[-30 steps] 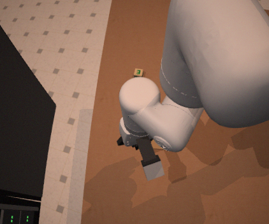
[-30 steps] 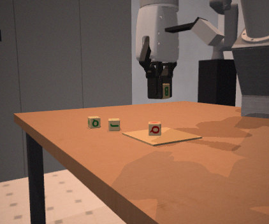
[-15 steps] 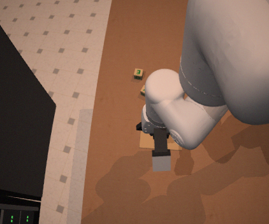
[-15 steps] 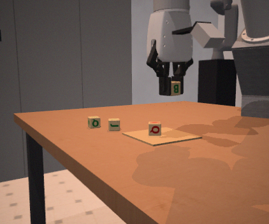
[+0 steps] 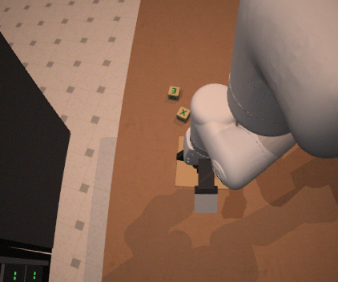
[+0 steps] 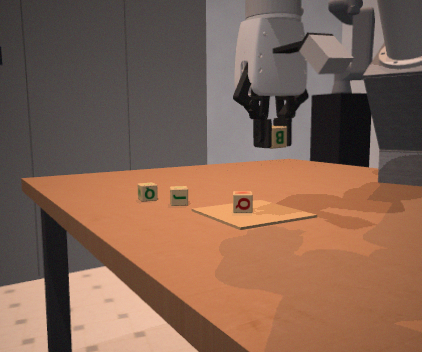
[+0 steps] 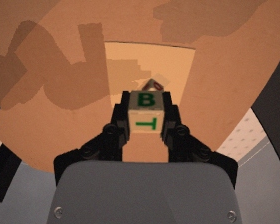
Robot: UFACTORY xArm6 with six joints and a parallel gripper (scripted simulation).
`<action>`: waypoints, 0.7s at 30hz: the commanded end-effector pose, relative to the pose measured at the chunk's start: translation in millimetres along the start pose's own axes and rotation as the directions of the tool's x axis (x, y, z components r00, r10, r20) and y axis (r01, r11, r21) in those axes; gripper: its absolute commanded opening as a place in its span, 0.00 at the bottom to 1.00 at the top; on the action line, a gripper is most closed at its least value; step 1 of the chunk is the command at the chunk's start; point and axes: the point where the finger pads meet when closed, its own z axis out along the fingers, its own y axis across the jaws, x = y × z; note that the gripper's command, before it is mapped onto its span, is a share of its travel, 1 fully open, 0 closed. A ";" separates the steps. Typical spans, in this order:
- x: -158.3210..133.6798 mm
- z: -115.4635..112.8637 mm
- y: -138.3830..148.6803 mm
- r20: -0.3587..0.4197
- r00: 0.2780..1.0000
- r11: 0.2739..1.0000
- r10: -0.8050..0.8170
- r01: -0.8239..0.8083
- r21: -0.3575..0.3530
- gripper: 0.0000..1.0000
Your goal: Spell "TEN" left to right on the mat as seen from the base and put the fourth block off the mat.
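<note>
Exterior view: held block (image 6: 279, 136) pinched between the dark fingers (image 6: 263, 131) of the gripper (image 6: 272, 135), well above the wooden table (image 6: 127, 240); green B on the side facing this camera.
Wrist view: same block (image 7: 145, 113) at the fingertips, green B on one face and green T on the face beside it; tan mat (image 7: 134, 72) on the table directly below.
Gripper state: clenched on the B/T block, fingers partly closed around its sides.
Mat: flat on the table (image 6: 272, 216); one block with a red Q-like mark on its side (image 6: 242, 201) sits on its near-left part.
Off the mat: two green-lettered blocks to the left, one (image 6: 147, 192) farther out, one (image 6: 179, 195) nearer the mat, apart from each other.
Top view: the same pair, E on top of one (image 5: 174, 92) and X on the other (image 5: 183, 114), just beyond the mat's far edge (image 5: 180, 176).
In the way: bulky white arm (image 5: 286, 72) covers most of the mat and the held block from above; arm shadows spread over the table.
Arm pose: wrist vertical, gripper pointing straight down over the mat.
Around: dark cabinet (image 5: 18, 140), tiled floor (image 5: 62, 52).
</note>
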 end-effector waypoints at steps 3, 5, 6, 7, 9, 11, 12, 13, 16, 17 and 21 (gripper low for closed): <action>-0.2 0.1 0.6 -0.014 1.000 1.000 -0.001 0.000 -0.027 0.27; -0.2 0.6 0.6 -0.014 1.000 1.000 -0.001 0.000 -0.027 0.27; -0.2 1.0 0.6 -0.014 1.000 1.000 -0.001 0.000 -0.027 0.27; -0.3 1.5 0.6 -0.014 1.000 1.000 -0.001 0.000 -0.027 0.27; -0.2 2.9 0.6 -0.014 1.000 1.000 -0.001 0.000 -0.028 0.27; -0.1 4.8 0.6 -0.014 1.000 1.000 -0.001 0.000 -0.028 0.27; -0.2 6.1 0.7 -0.014 1.000 1.000 -0.001 0.000 -0.028 0.27; -0.2 7.5 0.7 -0.014 1.000 1.000 -0.001 0.000 -0.028 0.27; -0.1 12.9 0.7 -0.014 1.000 1.000 -0.001 0.000 -0.028 0.27; 0.0 15.1 0.8 -0.014 1.000 1.000 -0.001 0.000 -0.028 0.27; 0.1 20.0 0.8 -0.014 1.000 1.000 -0.001 0.000 -0.028 0.27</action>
